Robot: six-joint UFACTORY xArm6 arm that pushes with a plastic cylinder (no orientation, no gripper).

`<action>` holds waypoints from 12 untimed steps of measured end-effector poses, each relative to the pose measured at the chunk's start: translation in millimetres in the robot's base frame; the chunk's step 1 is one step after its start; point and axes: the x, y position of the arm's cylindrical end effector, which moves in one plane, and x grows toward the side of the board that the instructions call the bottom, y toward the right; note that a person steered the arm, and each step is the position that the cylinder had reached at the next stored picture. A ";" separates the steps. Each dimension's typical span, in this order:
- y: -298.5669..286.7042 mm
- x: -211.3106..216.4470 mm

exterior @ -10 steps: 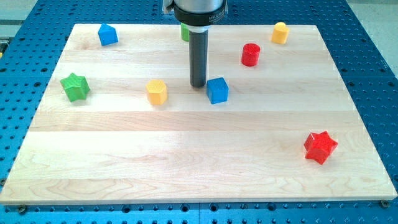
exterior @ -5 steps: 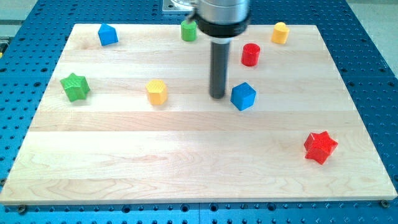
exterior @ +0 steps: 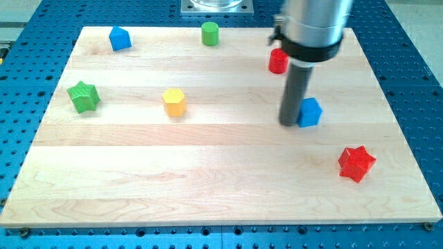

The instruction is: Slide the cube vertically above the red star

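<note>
The blue cube (exterior: 311,112) sits on the wooden board (exterior: 208,180) at the view's right of centre. My tip (exterior: 288,123) is right against the cube's left side. The red star (exterior: 356,163) lies lower and further to the view's right of the cube, near the board's right edge. The cube is above and left of the star.
A red cylinder (exterior: 277,62) stands above the cube, partly behind the rod. A yellow hexagonal block (exterior: 174,102), a green star (exterior: 84,96), a blue block (exterior: 120,38) and a green cylinder (exterior: 210,32) are to the view's left and top.
My tip has moved to the view's right and slightly down, pushing the blue cube with it toward the red star's column. The other blocks have not moved.
</note>
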 end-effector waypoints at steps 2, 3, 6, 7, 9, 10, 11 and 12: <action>0.3 22.7; 26.3 42.0; 81.1 28.5; 46.7 40.2; 48.4 38.4; 53.7 38.4; 40.7 23.6; 5.4 -9.4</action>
